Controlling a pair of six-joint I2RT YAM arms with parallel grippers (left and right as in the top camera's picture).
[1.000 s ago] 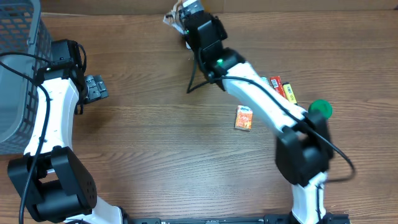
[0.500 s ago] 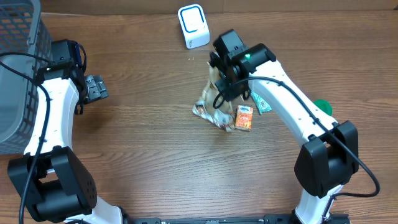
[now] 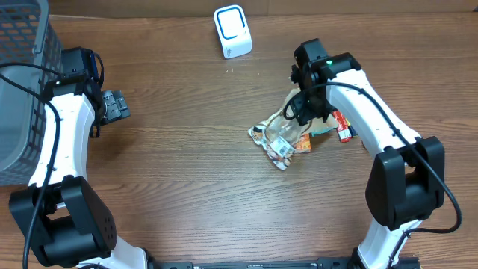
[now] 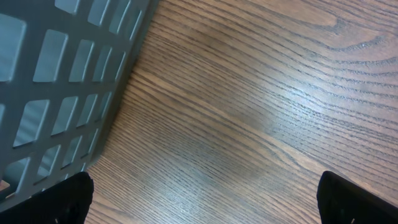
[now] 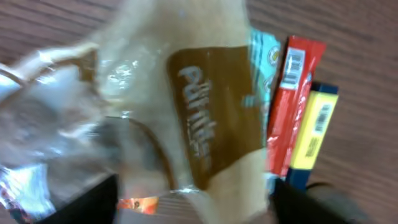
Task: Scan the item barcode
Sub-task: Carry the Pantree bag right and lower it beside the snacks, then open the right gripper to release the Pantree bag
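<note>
The item, a tan and brown snack bag (image 3: 282,134) with a clear window, lies on the table right of centre, partly over an orange packet (image 3: 304,146). My right gripper (image 3: 302,108) hovers just above its far end. In the right wrist view the bag (image 5: 186,112) is blurred and fills the space between the fingers, which stand wide apart; the right gripper (image 5: 196,199) is open. No barcode shows on the bag. The white scanner (image 3: 232,31) stands at the back centre. My left gripper (image 3: 116,104) is open and empty over bare wood (image 4: 205,193).
A grey mesh basket (image 3: 22,90) fills the far left, its wall (image 4: 62,74) close to the left gripper. A red stick pack (image 5: 289,106), a yellow one (image 5: 314,127) and a teal packet (image 5: 264,56) lie beside the bag.
The right arm carried the bag from the scanner back to the right middle of the table, lowered it there and opened its jaws. The left arm has not moved.
</note>
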